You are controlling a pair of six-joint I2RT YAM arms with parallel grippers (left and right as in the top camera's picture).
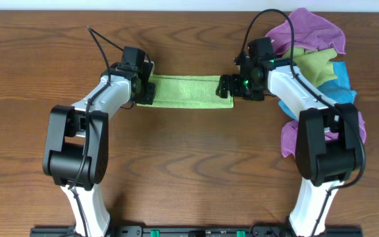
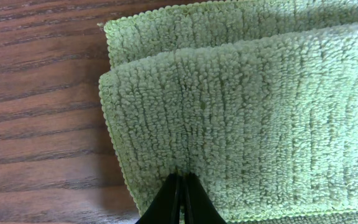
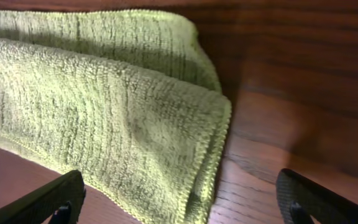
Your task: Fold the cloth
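The lime-green cloth (image 1: pixel 186 91) lies on the wooden table as a long folded strip between my two grippers. In the left wrist view the cloth (image 2: pixel 241 112) shows two stacked layers, the upper one set a little back from the lower. My left gripper (image 1: pixel 147 91) is at the strip's left end, its fingers (image 2: pixel 182 177) pressed together with the tips pinching the top layer. My right gripper (image 1: pixel 227 87) is at the strip's right end. Its fingers (image 3: pixel 182 186) are spread wide and empty, straddling the folded corner of the cloth (image 3: pixel 104 112).
A pile of other cloths sits at the back right: purple (image 1: pixel 308 29), olive-green (image 1: pixel 311 62) and blue (image 1: pixel 339 79). More purple cloth (image 1: pixel 288 135) lies beside the right arm. The table's far edge runs along the top.
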